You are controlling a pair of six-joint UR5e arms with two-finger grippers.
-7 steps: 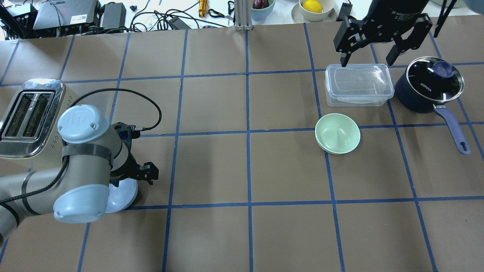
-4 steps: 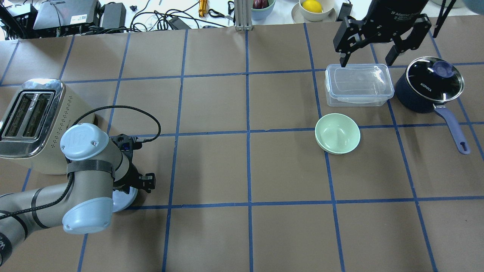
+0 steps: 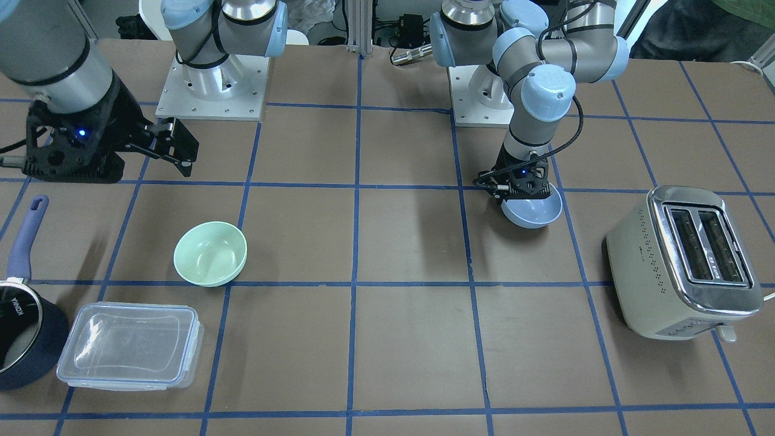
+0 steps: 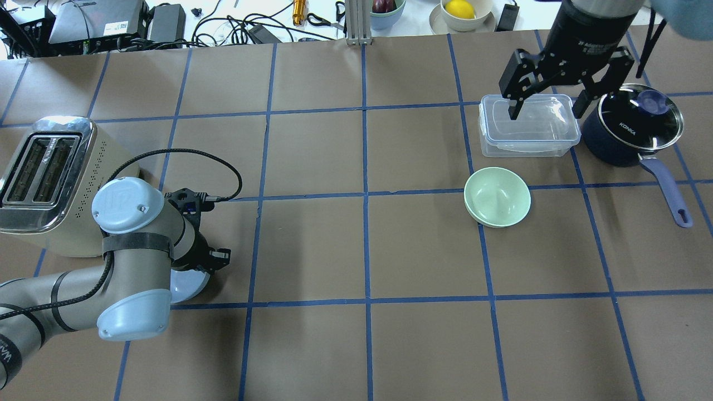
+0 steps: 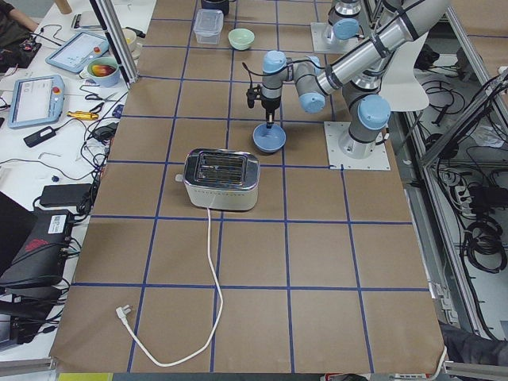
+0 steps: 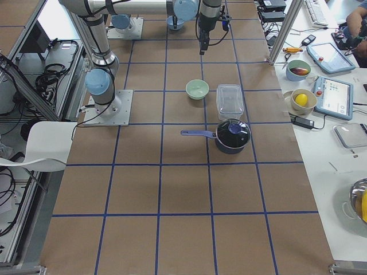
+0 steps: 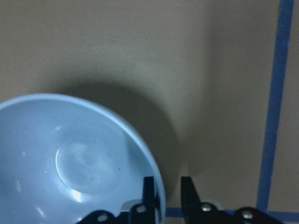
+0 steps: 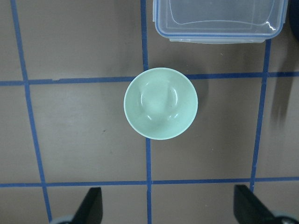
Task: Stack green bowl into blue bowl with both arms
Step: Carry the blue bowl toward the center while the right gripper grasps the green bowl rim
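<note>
The pale blue bowl [image 3: 533,212] hangs from my left gripper [image 3: 522,189], which is shut on its rim. In the left wrist view the fingers [image 7: 148,193] straddle the rim of the blue bowl [image 7: 70,163], with a shadow beside it on the paper. In the overhead view the left arm hides most of the blue bowl [image 4: 189,285]. The mint-green bowl [image 4: 497,196] stands upright and alone on the right half, also in the right wrist view [image 8: 160,103]. My right gripper [image 4: 548,100] is open and empty, high above the table, near the green bowl.
A toaster [image 4: 42,178] stands just left of the left arm. A clear lidded container [image 4: 528,125] and a navy saucepan [image 4: 635,131] with a handle stand behind and to the right of the green bowl. Clutter lies beyond the far edge.
My left arm has come down a little to the blue bowl. My right gripper has come down a little, still open.
</note>
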